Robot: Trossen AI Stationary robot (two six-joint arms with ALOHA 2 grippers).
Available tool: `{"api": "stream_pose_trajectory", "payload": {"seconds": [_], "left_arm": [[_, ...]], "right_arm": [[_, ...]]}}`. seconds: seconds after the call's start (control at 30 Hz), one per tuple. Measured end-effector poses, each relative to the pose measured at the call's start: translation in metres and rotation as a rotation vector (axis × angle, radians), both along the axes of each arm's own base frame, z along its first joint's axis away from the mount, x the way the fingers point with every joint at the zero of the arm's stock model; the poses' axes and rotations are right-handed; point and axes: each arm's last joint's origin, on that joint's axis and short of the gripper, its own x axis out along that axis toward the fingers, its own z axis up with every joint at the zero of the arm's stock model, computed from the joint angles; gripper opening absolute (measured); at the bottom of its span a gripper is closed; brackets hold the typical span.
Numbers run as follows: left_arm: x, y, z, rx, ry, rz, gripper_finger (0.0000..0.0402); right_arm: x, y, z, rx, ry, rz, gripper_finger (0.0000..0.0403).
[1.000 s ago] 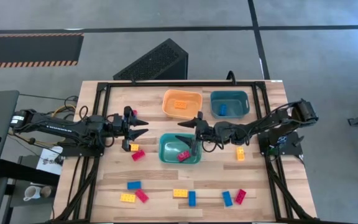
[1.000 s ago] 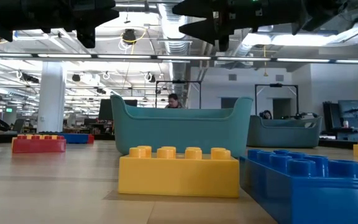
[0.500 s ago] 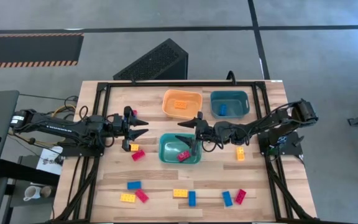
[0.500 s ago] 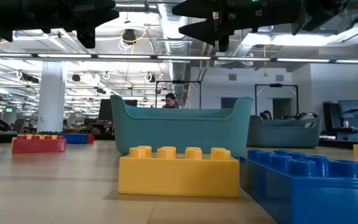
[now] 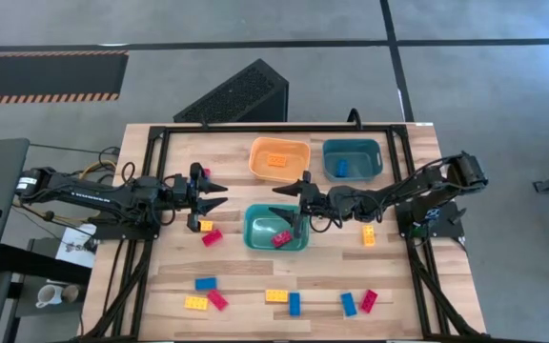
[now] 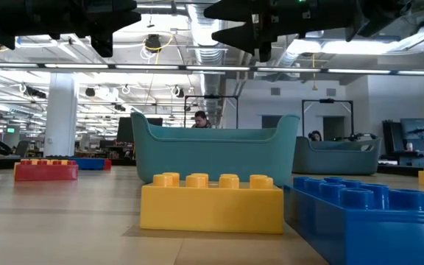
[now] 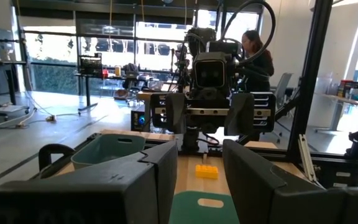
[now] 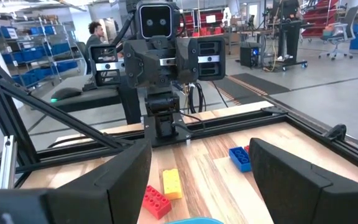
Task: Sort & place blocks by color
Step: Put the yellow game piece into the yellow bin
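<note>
Small red, yellow and blue studded blocks lie flat on the wooden table. A yellow block [image 5: 205, 226] and a red block [image 5: 213, 237] sit just near of my left gripper [image 5: 219, 198], which is open and hovers level, pointing to the table's right. My right gripper [image 5: 286, 202] is also open. It points left, over the far rim of the middle teal bin [image 5: 255, 229], where a red block [image 5: 282, 238] lies. Each wrist view shows its own fingers apart: the left gripper [image 7: 199, 180] and the right gripper [image 8: 201, 180].
An orange bin [image 5: 294, 148] holds one block, and a far teal bin [image 5: 370, 148] holds a blue block [image 5: 342, 169]. A yellow block [image 5: 369, 235] lies to the right. Several blocks line the near edge, among them blue [image 5: 205, 283], yellow [image 5: 276, 295] and red [image 5: 368, 300]. A black frame rims the table.
</note>
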Motion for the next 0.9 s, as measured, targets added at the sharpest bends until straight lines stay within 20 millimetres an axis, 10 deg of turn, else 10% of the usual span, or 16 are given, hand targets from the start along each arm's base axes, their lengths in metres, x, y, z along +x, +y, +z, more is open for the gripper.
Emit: {"api": "stream_pose_trajectory", "payload": {"seconds": [0.9], "left_arm": [[0.0, 0.0, 0.0004, 0.011, -0.002, 0.002, 0.0116]], "right_arm": [[0.0, -0.0001, -0.0026, 0.029, 0.022, -0.002, 0.0291]]}}
